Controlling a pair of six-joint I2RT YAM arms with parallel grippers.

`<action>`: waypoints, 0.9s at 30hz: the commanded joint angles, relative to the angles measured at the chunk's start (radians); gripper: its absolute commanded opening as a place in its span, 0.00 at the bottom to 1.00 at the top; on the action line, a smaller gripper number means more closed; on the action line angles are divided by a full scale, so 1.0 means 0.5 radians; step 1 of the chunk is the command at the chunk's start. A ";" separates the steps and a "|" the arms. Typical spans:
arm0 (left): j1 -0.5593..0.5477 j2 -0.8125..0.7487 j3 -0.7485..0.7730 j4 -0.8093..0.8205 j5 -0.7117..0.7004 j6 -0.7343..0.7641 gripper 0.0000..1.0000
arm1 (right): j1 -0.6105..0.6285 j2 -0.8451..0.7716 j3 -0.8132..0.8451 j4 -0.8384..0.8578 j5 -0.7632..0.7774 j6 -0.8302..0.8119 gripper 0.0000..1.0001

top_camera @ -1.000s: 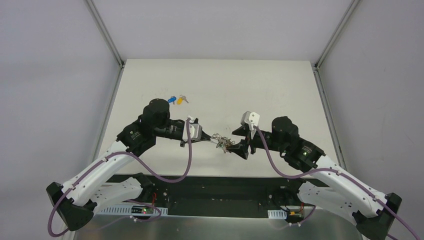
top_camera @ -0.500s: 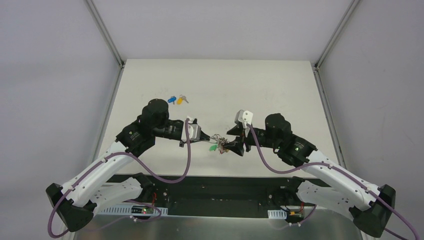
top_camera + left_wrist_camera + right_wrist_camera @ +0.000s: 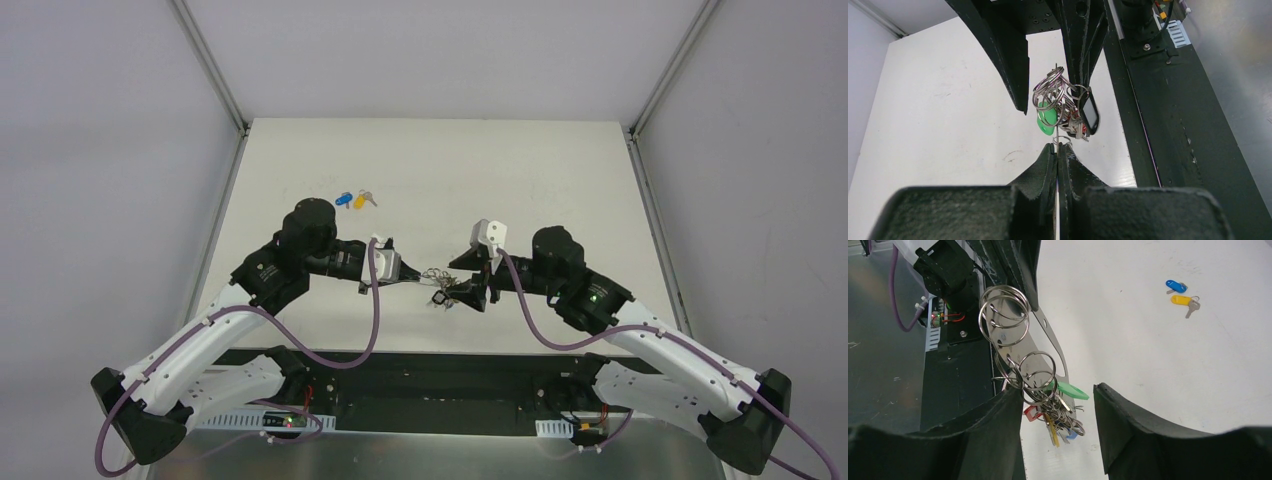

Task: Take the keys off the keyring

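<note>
Over the near middle of the table (image 3: 560,180), top view: the left gripper (image 3: 412,284) and right gripper (image 3: 478,285) meet nose to nose. The keyring (image 3: 443,287) hangs in the air between them, clear of the surface. Two keys lie off it, well apart toward the far left: a loose blue key (image 3: 343,198) and, just beside it, a loose yellow key (image 3: 361,200). I judge the task partly done, with several keys left on the ring.

Left wrist view: my left jaws are pressed together on a thin metal edge of the keyring, which stands up from the tips. Beyond it hangs the cluster of split rings, carrying a green key (image 3: 1046,120), a black-headed key (image 3: 1090,112) and a red key (image 3: 1075,129). The right fingers (image 3: 1008,50) straddle the cluster.

Right wrist view: the right jaws stand apart, gripping nothing. The cluster sits in the gap, close against one finger; I cannot tell whether it touches.

Risks:
- The left hold is narrow. A sideways pull from the right arm could twist the ring out of the pinch and drop the bunch.
- The rings overlap in a tangle, so closing the right jaws may catch a ring or two keys instead of one head.
- Pulling without opening the split ring would strain the pinch rather than free a key.
</note>
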 commanded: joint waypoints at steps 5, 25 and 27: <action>-0.003 -0.014 0.010 0.116 0.068 0.037 0.00 | 0.028 0.046 0.120 0.235 -0.095 0.048 0.57; -0.003 -0.032 -0.067 0.367 -0.143 -0.224 0.03 | 0.070 0.054 0.160 0.217 -0.018 -0.054 0.00; -0.002 -0.015 -0.051 0.389 -0.228 -0.302 0.14 | 0.072 0.042 0.217 0.101 0.148 -0.167 0.00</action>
